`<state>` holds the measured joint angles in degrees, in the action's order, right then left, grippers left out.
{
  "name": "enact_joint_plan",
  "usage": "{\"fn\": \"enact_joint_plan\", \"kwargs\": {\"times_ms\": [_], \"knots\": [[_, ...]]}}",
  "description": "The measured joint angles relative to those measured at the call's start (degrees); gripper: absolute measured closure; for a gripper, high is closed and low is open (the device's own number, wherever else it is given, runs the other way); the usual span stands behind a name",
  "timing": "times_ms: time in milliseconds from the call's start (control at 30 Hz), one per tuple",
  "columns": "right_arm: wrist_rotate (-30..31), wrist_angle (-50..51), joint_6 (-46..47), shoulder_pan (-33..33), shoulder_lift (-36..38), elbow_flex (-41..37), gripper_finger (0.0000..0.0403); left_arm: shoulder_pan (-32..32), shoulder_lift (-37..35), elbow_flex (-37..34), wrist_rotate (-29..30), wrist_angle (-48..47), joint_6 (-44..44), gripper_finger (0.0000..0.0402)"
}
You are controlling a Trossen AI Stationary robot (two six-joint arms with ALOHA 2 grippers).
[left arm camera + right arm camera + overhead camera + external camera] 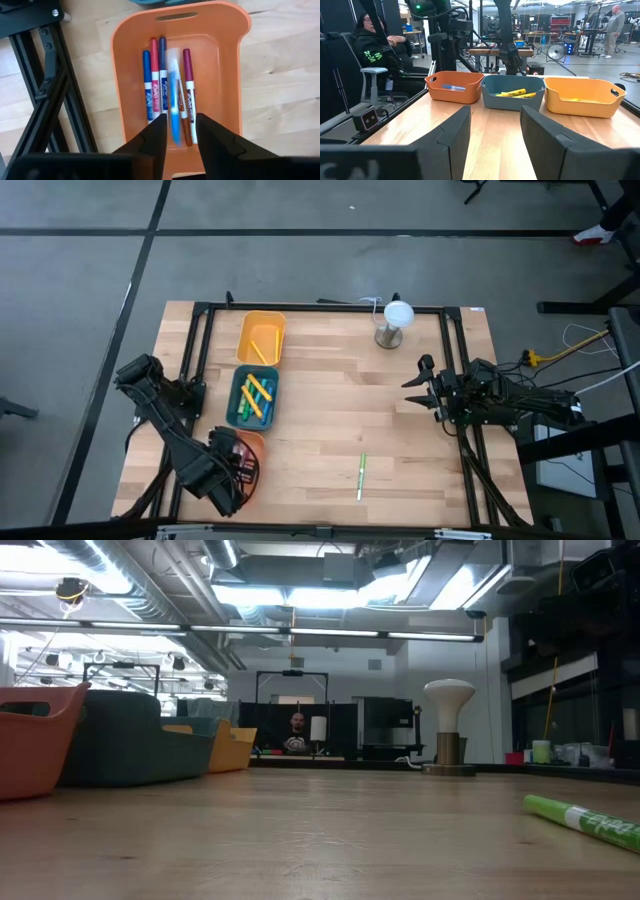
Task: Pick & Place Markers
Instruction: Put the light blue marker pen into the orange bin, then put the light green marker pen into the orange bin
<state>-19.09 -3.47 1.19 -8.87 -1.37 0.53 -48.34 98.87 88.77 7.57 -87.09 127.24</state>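
Observation:
My left gripper (181, 137) is open and points down over the orange tray (225, 75) at the table's near left. Red, blue, purple and orange markers lie side by side on the tray floor. A light blue marker (173, 95) is right below the gap between the fingers, touching neither. One green marker (361, 476) lies flat on the bare wood near the near edge and also shows in the low view (585, 820). My right gripper (412, 388) is open over the table's right side, pointing toward the trays, its fingers (455, 135) holding nothing.
Three trays stand in a row along the left side: orange (255, 442), teal (237, 402) with yellow and green markers, and yellow (262, 320) with yellow ones. A white mushroom-shaped lamp (396, 320) stands at the far edge. A person sits beyond the table (380, 50).

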Motion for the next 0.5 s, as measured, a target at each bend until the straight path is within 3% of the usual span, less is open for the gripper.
{"fn": "enact_joint_plan", "kwargs": {"times_ms": [233,500], "knots": [[0.0,0.0,0.0,0.0,0.0,0.0,0.0233,2.0,0.0,0.0,0.9,0.4,0.0,0.0272],[0.0,0.0,0.0,0.0,0.0,0.0,0.0233,5.3,0.0,0.0,10.3,3.9,-3.6,0.0260]]}}
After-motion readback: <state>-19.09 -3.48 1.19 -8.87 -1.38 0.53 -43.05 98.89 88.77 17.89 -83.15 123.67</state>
